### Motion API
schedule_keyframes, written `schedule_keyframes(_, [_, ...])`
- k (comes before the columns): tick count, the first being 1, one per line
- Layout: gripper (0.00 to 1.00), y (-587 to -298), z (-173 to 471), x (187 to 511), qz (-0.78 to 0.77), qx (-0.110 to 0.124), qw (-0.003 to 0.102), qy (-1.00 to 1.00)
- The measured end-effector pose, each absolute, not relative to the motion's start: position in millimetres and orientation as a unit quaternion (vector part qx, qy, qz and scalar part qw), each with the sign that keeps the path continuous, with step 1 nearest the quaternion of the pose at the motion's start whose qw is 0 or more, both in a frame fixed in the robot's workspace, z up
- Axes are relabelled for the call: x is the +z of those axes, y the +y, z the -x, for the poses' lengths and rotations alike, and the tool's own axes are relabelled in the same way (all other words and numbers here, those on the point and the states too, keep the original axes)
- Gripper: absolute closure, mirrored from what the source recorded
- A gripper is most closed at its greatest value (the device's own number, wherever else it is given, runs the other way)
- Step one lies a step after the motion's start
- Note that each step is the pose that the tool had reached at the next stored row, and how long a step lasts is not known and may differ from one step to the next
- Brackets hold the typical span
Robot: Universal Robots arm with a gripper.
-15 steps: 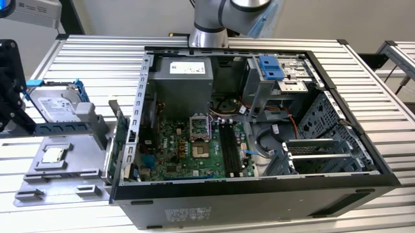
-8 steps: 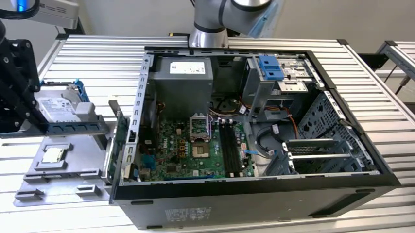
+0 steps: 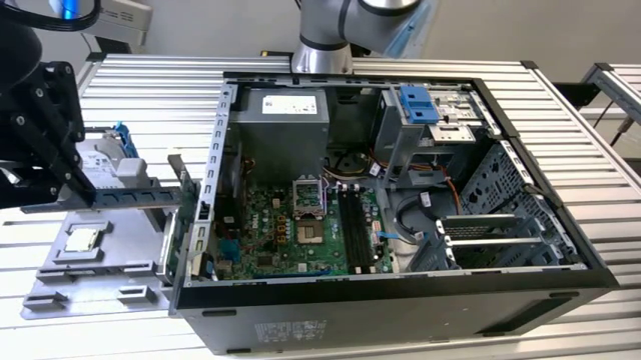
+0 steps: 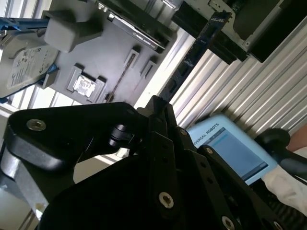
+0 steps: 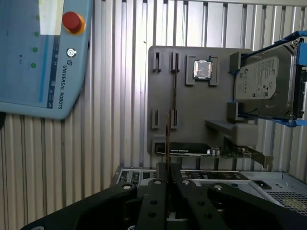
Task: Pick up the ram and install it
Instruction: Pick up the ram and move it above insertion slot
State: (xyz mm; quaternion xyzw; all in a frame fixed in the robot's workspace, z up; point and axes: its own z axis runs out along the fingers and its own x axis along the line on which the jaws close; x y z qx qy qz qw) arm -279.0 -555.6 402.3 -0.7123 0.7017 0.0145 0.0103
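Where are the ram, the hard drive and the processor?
ram (image 4: 197, 48), second wrist view, middle of the stick
hard drive (image 5: 262, 85), first wrist view, its white label
processor (image 5: 202, 69), first wrist view, its metal top

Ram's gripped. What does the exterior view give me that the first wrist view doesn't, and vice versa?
Exterior view adds: the motherboard with its black slots and the power supply, inside the open case. First wrist view adds: the teach pendant on the slatted table. Both: the gripper shut on the ram, plus the grey tray carrying the processor chip and hard drive.
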Motion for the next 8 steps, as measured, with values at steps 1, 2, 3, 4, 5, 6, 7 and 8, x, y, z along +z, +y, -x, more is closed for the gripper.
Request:
schedule_keyframes(1, [1.00, -556, 277, 402, 0.712, 0.014, 0.010, 0.702])
schedule_keyframes(2, [1.00, -556, 275, 402, 0.712, 0.015, 0.010, 0.702])
schedule_keyframes(3, [1.00, -556, 273, 402, 0.712, 0.015, 0.010, 0.702])
schedule_keyframes(4, [1.00, -556, 271, 402, 0.712, 0.015, 0.010, 0.702])
schedule_keyframes(5, [1.00, -556, 268, 402, 0.712, 0.015, 0.010, 0.702])
schedule_keyframes(6, [1.00, -556, 266, 402, 0.712, 0.015, 0.010, 0.702])
schedule_keyframes(7, [1.00, -556, 264, 402, 0.712, 0.015, 0.010, 0.702])
schedule_keyframes(8, [1.00, -556, 262, 402, 0.712, 0.015, 0.010, 0.702])
